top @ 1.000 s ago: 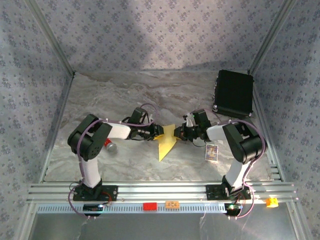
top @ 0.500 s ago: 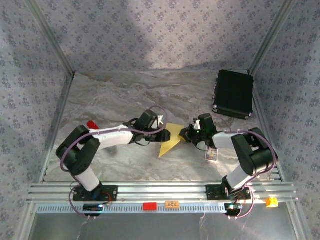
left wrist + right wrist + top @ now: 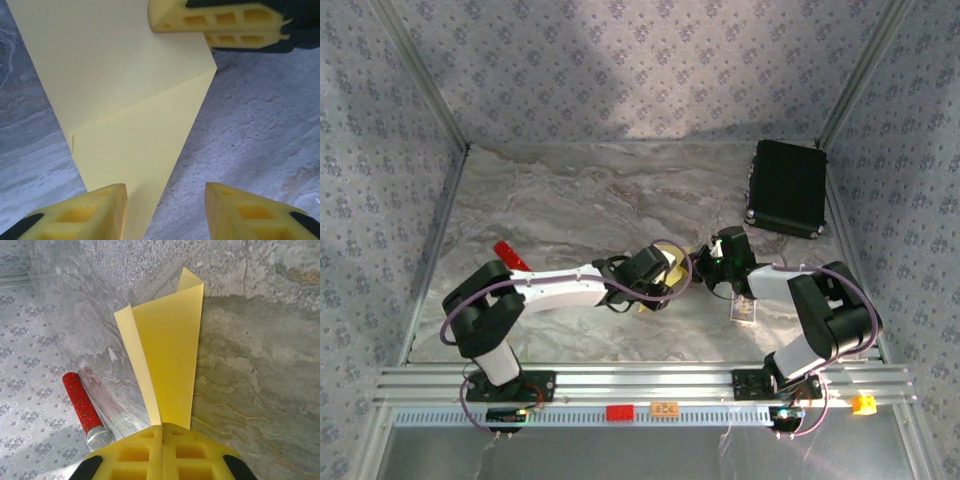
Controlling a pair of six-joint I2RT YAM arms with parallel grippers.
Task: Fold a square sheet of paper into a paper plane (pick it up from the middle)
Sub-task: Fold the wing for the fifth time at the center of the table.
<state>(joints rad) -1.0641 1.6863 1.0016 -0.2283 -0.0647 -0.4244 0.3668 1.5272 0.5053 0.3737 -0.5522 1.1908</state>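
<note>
Starting closest to the arm bases, a small printed card lies on the marble-look table right beside the right arm. Just past that, near the middle of the table, both hands meet over the yellow sheet of paper. The sheet is folded into a long pointed shape with a diagonal crease across it. The right hand is pinched fully closed on one corner of the sheet, which fans out from its yellow pads. The left hand has its fingers spread partway with a clear gap between them and isn't gripping anything. The narrow tip of the sheet runs under one of its pads. Can't really tell if the sheet is flat on the table or lifted a bit. Further back on the left there's a red-handled microphone lying well apart from the paper. A black rectangular case sits in the far right corner.
</note>
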